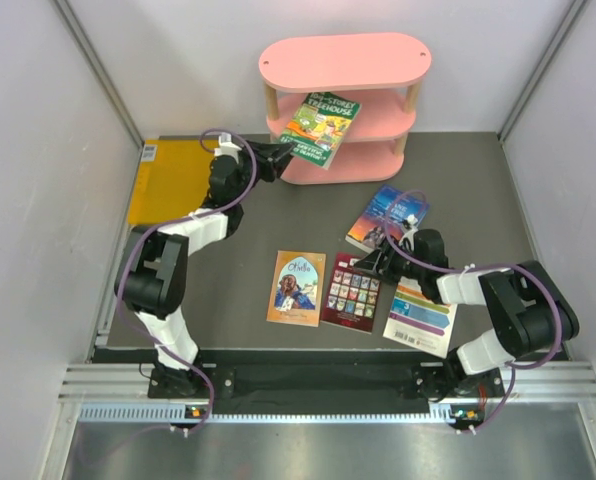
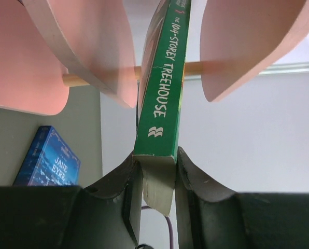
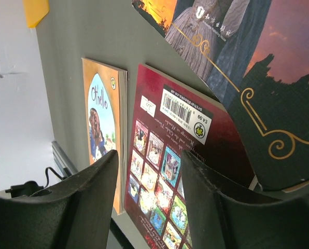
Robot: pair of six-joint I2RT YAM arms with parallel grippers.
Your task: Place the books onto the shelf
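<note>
Grey surface point(image 1: 258, 240), pink shelf point(image 1: 344, 62) at its far edge: left hand point(image 2: 158, 166) pinches the green Treehouse book point(image 2: 162, 88) between two boards point(image 2: 237, 46); keep it level, slide deeper before releasing. Right hand point(image 3: 150, 166) spread, empty.

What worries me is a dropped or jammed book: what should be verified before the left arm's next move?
1. Left gripper clamped on the end of the green Treehouse book: ok.
2. Book's edge aimed between two boards of the pink shelf: ok.
3. Path clear of the wooden post behind it: cannot tell.
4. Book released on the shelf: not ok, it is gripped.
5. Right gripper open, empty, away from the shelf: ok.
</note>
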